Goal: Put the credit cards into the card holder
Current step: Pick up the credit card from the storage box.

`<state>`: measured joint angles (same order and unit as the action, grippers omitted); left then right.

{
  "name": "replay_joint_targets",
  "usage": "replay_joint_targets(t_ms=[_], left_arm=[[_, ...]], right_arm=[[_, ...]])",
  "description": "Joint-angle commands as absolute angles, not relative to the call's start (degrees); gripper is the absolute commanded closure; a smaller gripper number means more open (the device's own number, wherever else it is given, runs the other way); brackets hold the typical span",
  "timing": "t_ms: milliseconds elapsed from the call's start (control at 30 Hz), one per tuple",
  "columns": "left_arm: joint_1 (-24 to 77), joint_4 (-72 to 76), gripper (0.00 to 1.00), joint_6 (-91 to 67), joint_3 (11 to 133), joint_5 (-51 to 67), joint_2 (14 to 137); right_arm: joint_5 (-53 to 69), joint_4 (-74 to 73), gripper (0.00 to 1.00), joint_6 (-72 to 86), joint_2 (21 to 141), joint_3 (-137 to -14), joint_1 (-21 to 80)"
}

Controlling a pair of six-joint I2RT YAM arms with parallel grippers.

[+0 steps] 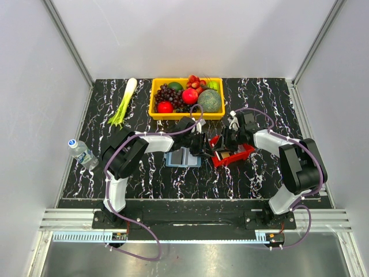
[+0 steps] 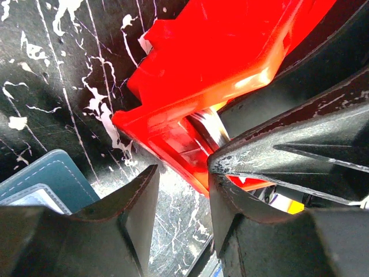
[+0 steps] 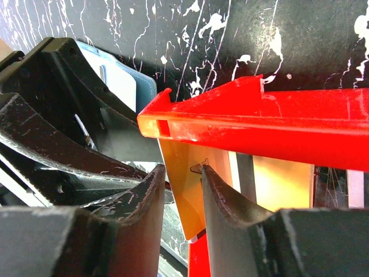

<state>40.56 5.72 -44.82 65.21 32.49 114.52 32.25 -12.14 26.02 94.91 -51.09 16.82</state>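
While left gripper (image 2: 181,184) straddles red plastic tray (image 2: 219,57) (clamped? can't tell), right gripper (image 3: 179,179) gapes at thin credit card (image 3: 185,222). Next: pinch, slot into flat blue card holder (image 2: 57,173).

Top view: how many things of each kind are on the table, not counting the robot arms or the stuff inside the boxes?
Open boxes: 2, the yellow basket and the red tray
Card holder: 1
Water bottle: 1
Leek: 1
Total: 5
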Motion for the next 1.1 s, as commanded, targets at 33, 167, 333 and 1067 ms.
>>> replay_joint_targets(t_ms=[33, 167, 333, 1067], left_arm=[[40.8, 9.6, 0.57, -44.2, 66.4, 30.4, 115.3], [40.7, 9.6, 0.57, -44.2, 66.4, 30.3, 115.4], [40.8, 9.5, 0.57, -44.2, 66.4, 30.5, 115.4], [40.8, 9.7, 0.57, -44.3, 66.3, 30.3, 115.1]], right_arm=[[38.0, -11.7, 0.73, 27.6, 95.0, -50.5, 17.6], [38.1, -11.6, 0.83, 27.6, 94.7, -50.5, 17.6], [39.7, -10.8, 0.78, 28.1, 94.7, -50.5, 17.5], [43.3, -4.6, 0.69, 33.0, 95.0, -47.9, 17.1]])
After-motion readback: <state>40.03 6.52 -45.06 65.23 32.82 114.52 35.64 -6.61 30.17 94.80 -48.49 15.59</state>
